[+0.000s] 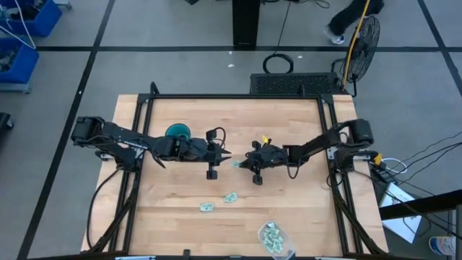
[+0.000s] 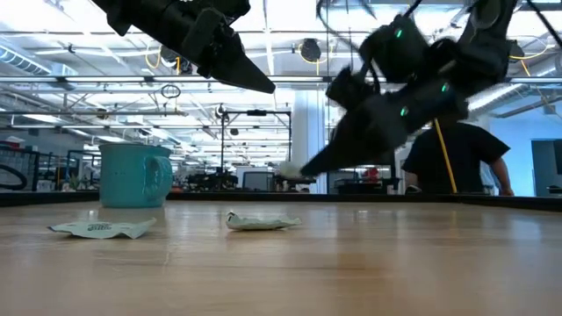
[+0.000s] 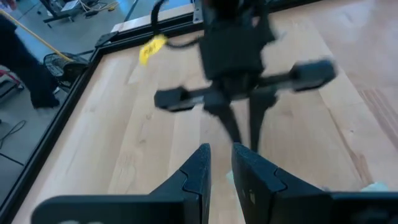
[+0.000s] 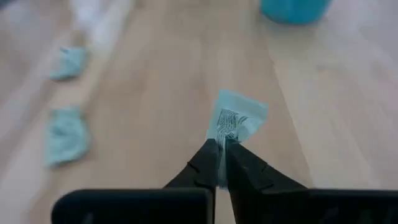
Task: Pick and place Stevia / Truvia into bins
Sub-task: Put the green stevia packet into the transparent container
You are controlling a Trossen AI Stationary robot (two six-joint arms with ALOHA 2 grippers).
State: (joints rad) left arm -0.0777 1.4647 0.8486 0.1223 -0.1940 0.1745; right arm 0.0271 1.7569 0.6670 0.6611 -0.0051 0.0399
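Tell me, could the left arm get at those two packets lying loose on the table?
Probably yes. The left hand is empty and raised over the table, and the two packets lie on bare wood with nothing over them.

1. Both arms are black, jointed and slim, with black cables looped alongside.
2. The right gripper (image 1: 243,165) has tapered black fingers, small green lights on its body and a yellow tag near the wrist.
3. The left gripper (image 3: 219,165) has wedge-shaped black fingers.
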